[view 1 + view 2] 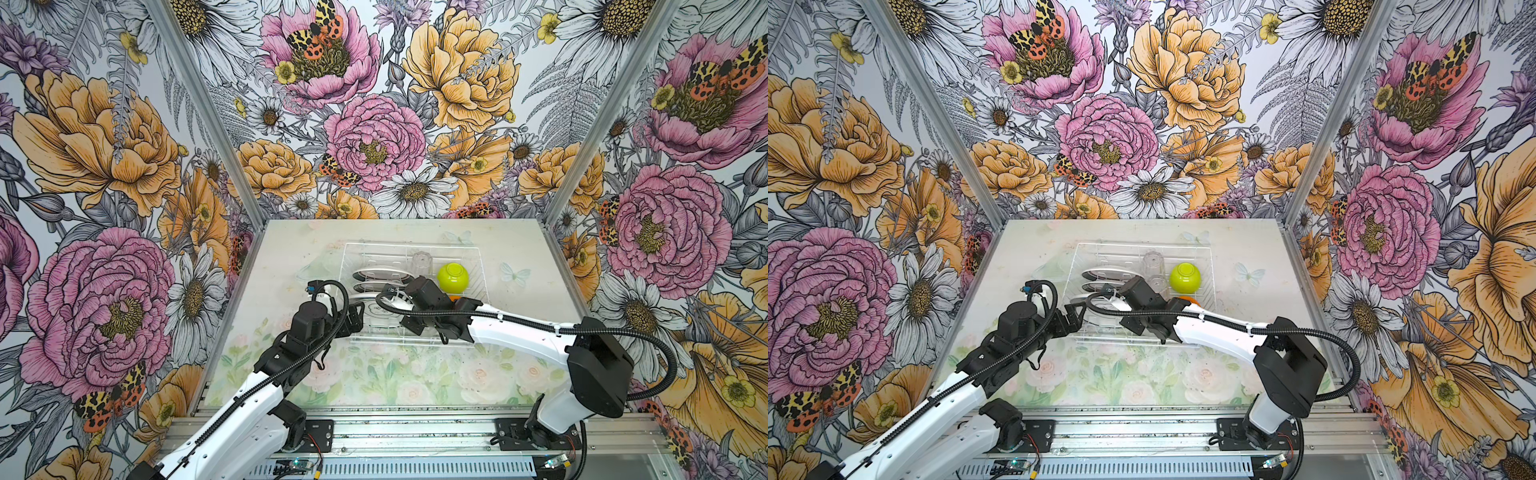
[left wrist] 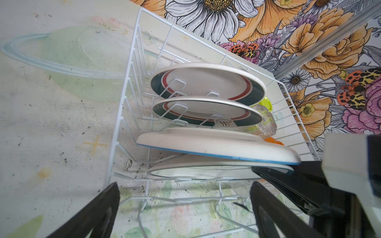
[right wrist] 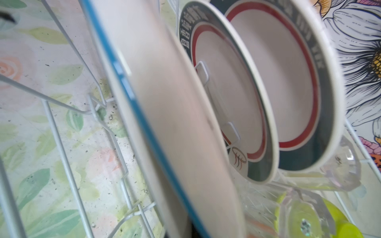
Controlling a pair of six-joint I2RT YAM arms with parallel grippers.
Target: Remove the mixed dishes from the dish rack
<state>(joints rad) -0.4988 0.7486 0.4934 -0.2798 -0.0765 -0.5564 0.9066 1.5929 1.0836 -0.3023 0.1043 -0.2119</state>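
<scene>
White wire dish rack (image 1: pixel 357 249) mid-table. Inside: blue-rimmed plate (image 2: pixel 216 144) tilted beside two upright teal-and-red plates (image 2: pixel 206 82), lime-green bowl (image 1: pixel 452 277) at right, clear tumbler (image 1: pixel 422 262) next to it. Right gripper (image 2: pixel 268 172) clamped on blue-rimmed plate's edge. Left gripper (image 2: pixel 184 183) spread wide, empty, by rack's near-left corner.

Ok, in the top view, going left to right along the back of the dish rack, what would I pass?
rearmost plate → clear tumbler → lime-green bowl
</scene>
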